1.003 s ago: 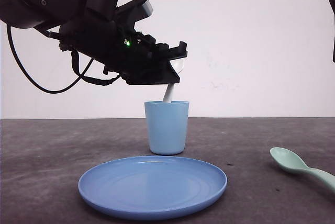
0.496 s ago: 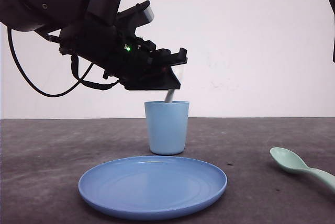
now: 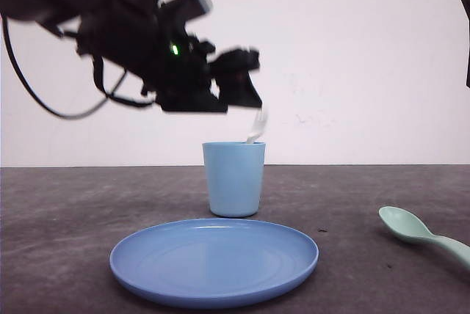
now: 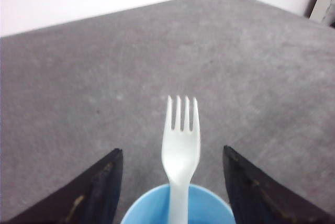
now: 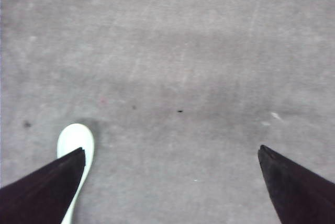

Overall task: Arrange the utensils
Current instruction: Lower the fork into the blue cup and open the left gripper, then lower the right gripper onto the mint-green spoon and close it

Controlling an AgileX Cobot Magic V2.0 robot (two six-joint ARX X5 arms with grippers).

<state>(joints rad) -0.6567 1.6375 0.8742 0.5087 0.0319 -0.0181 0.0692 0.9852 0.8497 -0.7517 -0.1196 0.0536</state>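
A small white fork (image 3: pixel 256 125) stands in the light blue cup (image 3: pixel 234 178), handle down and tines up, leaning toward the cup's right rim. My left gripper (image 3: pixel 246 83) hovers just above the cup, open. In the left wrist view the fork (image 4: pixel 181 130) rises from the cup (image 4: pixel 201 211) between the spread fingers of the left gripper (image 4: pixel 171 149) without touching either one. The mint-green spoon (image 3: pixel 415 230) lies flat on the table at the right. My right gripper (image 5: pixel 170 149) is open above the table, and the spoon's bowl (image 5: pixel 77 138) shows beside one fingertip.
A round blue plate (image 3: pixel 214 259) sits in front of the cup, near the table's front edge. Part of the right arm (image 3: pixel 464 35) shows at the right edge of the front view. The dark grey tabletop (image 3: pixel 345 196) lies bare between the cup and the spoon.
The left gripper has let go of the fork and risen a little above the cup. The fork has dropped into the cup and now leans to the right.
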